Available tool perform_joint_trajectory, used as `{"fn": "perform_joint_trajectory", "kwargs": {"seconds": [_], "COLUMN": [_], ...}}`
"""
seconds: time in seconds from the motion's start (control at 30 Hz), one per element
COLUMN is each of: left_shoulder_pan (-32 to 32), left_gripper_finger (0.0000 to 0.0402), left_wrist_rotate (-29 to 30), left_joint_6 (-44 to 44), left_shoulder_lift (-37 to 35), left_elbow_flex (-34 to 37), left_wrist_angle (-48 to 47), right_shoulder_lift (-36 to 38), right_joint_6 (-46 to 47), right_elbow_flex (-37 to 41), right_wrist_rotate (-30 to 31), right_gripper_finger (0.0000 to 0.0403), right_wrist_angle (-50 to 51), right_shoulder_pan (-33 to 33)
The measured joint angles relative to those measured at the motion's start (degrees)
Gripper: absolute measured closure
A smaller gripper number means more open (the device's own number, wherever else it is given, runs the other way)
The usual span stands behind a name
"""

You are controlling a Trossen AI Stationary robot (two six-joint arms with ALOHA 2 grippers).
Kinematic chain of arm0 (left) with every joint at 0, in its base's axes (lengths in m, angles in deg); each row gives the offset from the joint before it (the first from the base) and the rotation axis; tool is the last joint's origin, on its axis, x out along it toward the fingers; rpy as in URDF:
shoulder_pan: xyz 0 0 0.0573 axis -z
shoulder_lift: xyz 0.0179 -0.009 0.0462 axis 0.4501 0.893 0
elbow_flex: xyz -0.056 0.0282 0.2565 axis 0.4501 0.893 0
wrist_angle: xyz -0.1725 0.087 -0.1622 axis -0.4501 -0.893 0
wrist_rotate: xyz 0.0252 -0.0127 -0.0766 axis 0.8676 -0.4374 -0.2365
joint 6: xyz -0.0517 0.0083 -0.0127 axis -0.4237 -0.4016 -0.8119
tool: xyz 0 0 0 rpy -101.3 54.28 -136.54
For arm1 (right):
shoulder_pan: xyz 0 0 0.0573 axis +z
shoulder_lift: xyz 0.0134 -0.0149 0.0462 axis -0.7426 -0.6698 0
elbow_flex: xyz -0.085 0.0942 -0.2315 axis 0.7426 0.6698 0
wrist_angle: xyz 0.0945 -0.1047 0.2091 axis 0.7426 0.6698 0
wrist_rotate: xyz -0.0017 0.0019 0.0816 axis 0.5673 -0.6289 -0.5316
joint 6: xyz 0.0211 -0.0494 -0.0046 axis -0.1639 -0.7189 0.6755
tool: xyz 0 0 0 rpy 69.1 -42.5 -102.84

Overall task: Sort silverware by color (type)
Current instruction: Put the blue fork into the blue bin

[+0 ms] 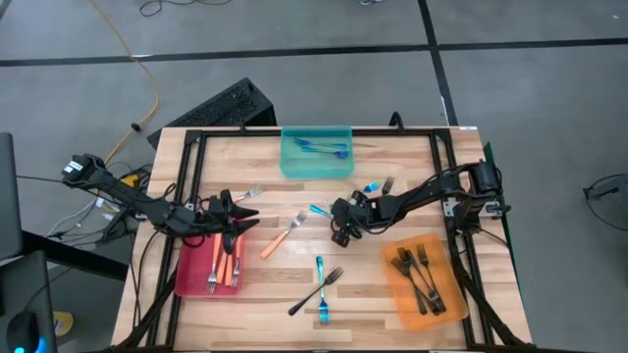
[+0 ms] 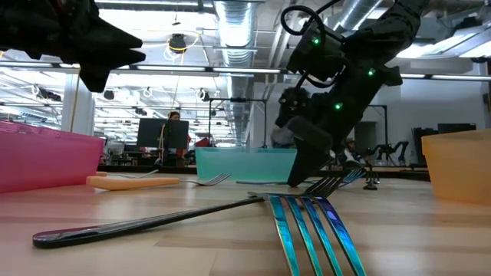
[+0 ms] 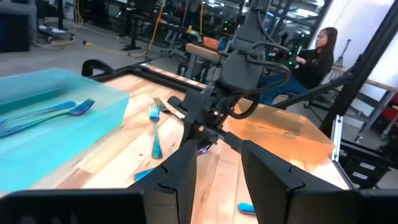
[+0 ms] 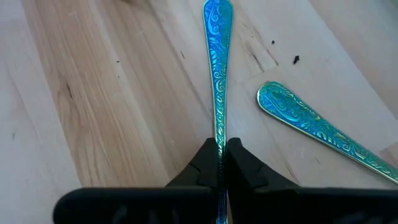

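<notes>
My right gripper (image 1: 342, 224) is low over the table's middle, shut on a blue fork (image 4: 217, 74) whose handle end shows in the high view (image 1: 318, 209). A second blue fork (image 4: 311, 127) lies beside it. My left gripper (image 1: 235, 211) is open and empty above the far edge of the red tray (image 1: 186, 279), which holds orange-handled forks (image 1: 226, 265). An orange-handled fork (image 1: 283, 236), a blue fork (image 1: 321, 290) and a dark fork (image 1: 316, 291) lie loose on the table. My right gripper pinches the blue fork's narrow handle (image 4: 219, 144) between its two fingertips, well back from the handle's wide free end (image 4: 217, 12). The fingers slant down from the table's right side and run along the fork. Whether the handle lies on the wood or just above it, I cannot tell.
A teal tray (image 1: 316, 167) with blue forks stands at the far middle. An orange tray (image 1: 397, 299) with dark forks sits at the near right. A blue and a dark fork (image 1: 378, 185) lie just beyond the right gripper. A person sits beyond the table (image 3: 317, 53).
</notes>
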Motion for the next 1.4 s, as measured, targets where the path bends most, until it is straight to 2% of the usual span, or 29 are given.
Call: {"fn": "perform_joint_trajectory", "kwargs": {"seconds": [0.23, 0.53, 0.63, 0.77, 0.87, 1.13, 1.4], "left_shoulder_pan": [0.1, 0.1, 0.1, 0.1, 0.0, 0.0, 0.0], "left_gripper_finger": [0.0290, 0.0290, 0.0290, 0.0290, 0.0290, 0.0290, 0.0290], "left_wrist_rotate": [-2.0, -2.0, -2.0, -1.9, -1.0, -1.9, -0.3], "left_joint_6": [1.9, 5.2, 5.3, 4.6, 3.9, 5.7, 1.7], "left_shoulder_lift": [0.0, 0.0, 0.0, 0.0, -0.3, -0.4, -0.4], "left_elbow_flex": [0.0, 0.2, 2.5, 8.4, 8.3, 8.3, 8.3], "left_wrist_angle": [0.5, 1.2, 4.3, 13.6, 12.1, 11.5, 6.3], "right_shoulder_lift": [2.7, 3.4, 3.4, 3.4, 3.5, 3.5, 3.6], "right_joint_6": [-0.2, -2.4, -3.2, -5.4, -6.8, -15.5, -22.3], "right_elbow_flex": [0.2, 0.1, 0.1, 0.0, -0.2, -6.4, -15.5], "right_wrist_rotate": [-0.1, 0.0, -0.1, -0.1, -0.3, -1.6, -8.2], "right_gripper_finger": [0.0370, 0.0369, 0.0369, 0.0369, 0.0369, 0.0369, 0.0369], "right_wrist_angle": [-2.1, -10.6, -13.0, -16.8, -20.7, -23.4, -20.9], "right_shoulder_pan": [-0.1, -0.9, -1.6, -2.9, -3.7, -6.7, -12.4]}}
